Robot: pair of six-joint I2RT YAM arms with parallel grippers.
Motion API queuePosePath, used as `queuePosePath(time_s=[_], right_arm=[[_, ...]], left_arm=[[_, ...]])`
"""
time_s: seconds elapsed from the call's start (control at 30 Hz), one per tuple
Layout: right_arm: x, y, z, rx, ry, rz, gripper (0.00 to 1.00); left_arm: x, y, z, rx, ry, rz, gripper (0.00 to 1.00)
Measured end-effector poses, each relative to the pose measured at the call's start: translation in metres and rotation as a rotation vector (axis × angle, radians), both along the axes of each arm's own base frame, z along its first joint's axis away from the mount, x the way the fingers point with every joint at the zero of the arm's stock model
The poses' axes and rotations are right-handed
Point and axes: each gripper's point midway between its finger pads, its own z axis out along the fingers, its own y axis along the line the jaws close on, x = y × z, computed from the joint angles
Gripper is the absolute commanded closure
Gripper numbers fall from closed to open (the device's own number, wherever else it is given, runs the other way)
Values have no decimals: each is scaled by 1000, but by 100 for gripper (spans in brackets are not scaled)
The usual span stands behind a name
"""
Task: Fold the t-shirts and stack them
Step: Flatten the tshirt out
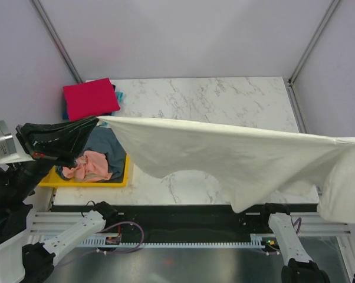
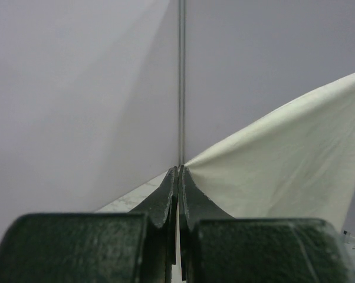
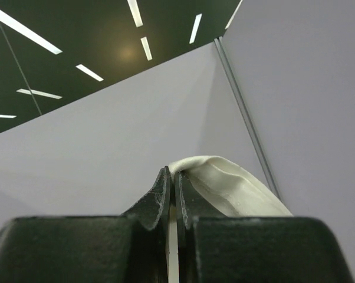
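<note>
Cream-white t-shirt [image 1: 224,147]: aloft above the surface, spread between left gripper [image 2: 178,172] and right gripper [image 3: 173,175], each clenched on its edge | T-shirts, 5: red t-shirt [image 1: 90,98] folded on teal t-shirt [image 1: 119,94], rear left; slate grey-blue t-shirt [image 1: 107,147] and salmon pink t-shirt [image 1: 92,165] crumpled in 1 yellow tray [image 1: 123,177] | White marble surface [image 1: 224,97]; pale grey walls [image 1: 183,35].

Bright, even, soft-shadowed light; ceiling strips [image 3: 25,29] glow in the right wrist view

Right edge cuts off the cream-white t-shirt [image 1: 236,153].
</note>
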Motion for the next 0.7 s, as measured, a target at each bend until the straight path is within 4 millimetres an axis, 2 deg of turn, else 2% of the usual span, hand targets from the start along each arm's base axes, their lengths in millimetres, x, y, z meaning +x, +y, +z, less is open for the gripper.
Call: queuePosePath(time_s=[0.07, 0.13, 0.23, 0.3, 0.37, 0.4, 0.47, 0.5, 0.53, 0.57, 0.6, 0.63, 0.67, 0.7], right_arm=[[-4, 0, 11, -24, -15, -5, 100], [4, 0, 22, -50, -15, -9, 100], [55, -2, 27, -74, 64, -1, 100], [121, -7, 18, -80, 169, 13, 100], [209, -15, -13, -69, 325, 29, 100], [249, -18, -33, -64, 398, 40, 100], [357, -27, -107, -41, 623, 69, 100], [392, -28, -138, -34, 700, 85, 94], [440, -31, -190, -20, 823, 107, 63], [479, -31, -242, -4, 940, 133, 49], [507, -32, -285, 7, 1031, 148, 40], [535, -32, -346, 28, 1166, 167, 31], [551, -33, -397, 44, 1281, 176, 26], [557, -34, -432, 55, 1360, 180, 22]], left_arm=[[-2, 1, 4, 3, -21, -1, 98], [4, 0, 5, 11, -23, 16, 98], [37, -3, 6, 19, 13, 106, 98], [72, -11, -1, 48, 64, 181, 98], [115, -24, -17, 96, 141, 259, 98], [143, -32, -31, 131, 188, 296, 98], [212, -41, -75, 218, 315, 377, 98], [248, -40, -103, 254, 391, 416, 98], [280, -35, -132, 288, 465, 449, 98], [315, -30, -169, 324, 556, 478, 90], [350, -22, -214, 365, 657, 506, 81], [377, -15, -261, 406, 766, 524, 56], [394, -6, -308, 450, 877, 538, 43], [402, 0, -342, 479, 959, 544, 33]])
